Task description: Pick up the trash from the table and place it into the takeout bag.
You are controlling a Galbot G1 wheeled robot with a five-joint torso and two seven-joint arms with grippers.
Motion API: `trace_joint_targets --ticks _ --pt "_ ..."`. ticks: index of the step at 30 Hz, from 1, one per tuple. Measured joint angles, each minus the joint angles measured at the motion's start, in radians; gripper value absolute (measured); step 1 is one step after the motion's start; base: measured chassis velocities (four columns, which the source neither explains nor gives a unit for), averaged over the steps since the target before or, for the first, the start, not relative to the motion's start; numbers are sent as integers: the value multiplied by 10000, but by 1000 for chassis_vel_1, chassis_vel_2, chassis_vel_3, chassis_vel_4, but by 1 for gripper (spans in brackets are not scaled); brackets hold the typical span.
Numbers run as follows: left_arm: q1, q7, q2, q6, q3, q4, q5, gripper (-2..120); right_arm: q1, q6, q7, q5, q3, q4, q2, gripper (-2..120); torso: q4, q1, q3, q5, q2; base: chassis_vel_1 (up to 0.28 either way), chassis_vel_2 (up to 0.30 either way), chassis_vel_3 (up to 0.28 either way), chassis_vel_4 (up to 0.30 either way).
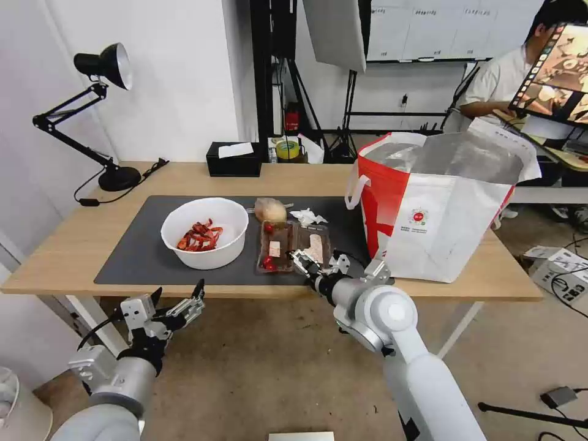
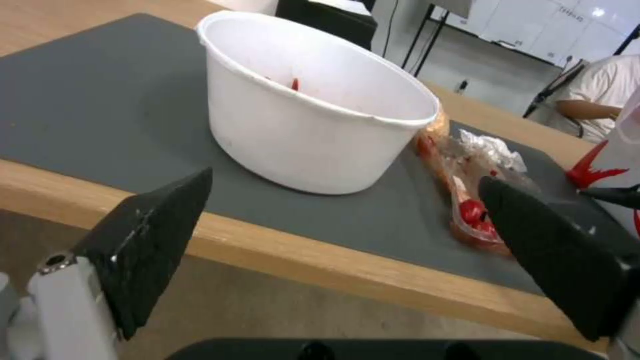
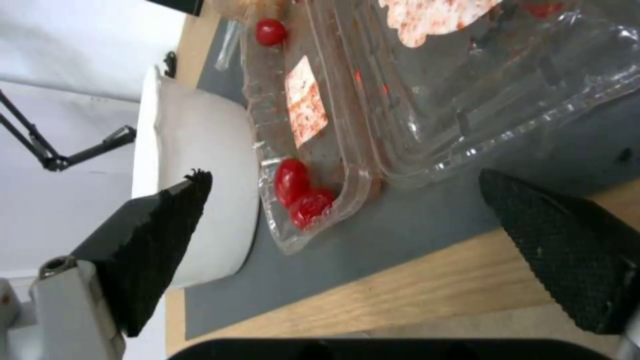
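On the table [image 1: 73, 251], a white bowl [image 1: 205, 233] of red crayfish shells sits on the dark mat [image 1: 135, 251]. Right of it lies the clear clamshell tray [image 1: 294, 245] with food scraps. Behind the tray are the beige-filled plastic bag [image 1: 271, 210] and the crumpled tissue [image 1: 308, 216]. The takeout bag [image 1: 438, 202] stands open at the table's right end. My right gripper [image 1: 318, 263] is open at the tray's near edge; its wrist view has the tray [image 3: 427, 100] just beyond the gripper [image 3: 343, 175]. My left gripper [image 1: 177, 300] is open in front of the table's front edge, facing the bowl [image 2: 313, 125].
A black desk lamp [image 1: 104, 110] stands at the back left, and a black tissue box [image 1: 234, 159] and a tape roll [image 1: 286, 149] sit along the back edge. A person sits by a monitor [image 1: 557, 73] behind the bag. Cables and devices lie on the floor at right.
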Motion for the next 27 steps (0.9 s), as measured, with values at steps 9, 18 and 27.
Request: trace_joint_targets --ticks 9,18,27 --pt "32 -1 -8 -16 -46 -7 5 100 26 10 -10 6 65 -134 170 100 -1 -1 0 0 1 0 0 0 0" --pt "58 -2 3 -27 -77 -65 5 100 15 10 -21 6 105 -134 215 100 0 0 1 1 -1 0 0 0 0" --pt "95 -2 -18 -37 -89 -96 5 100 4 9 0 3 146 -72 197 100 5 3 4 2 -3 0 0 0 0"
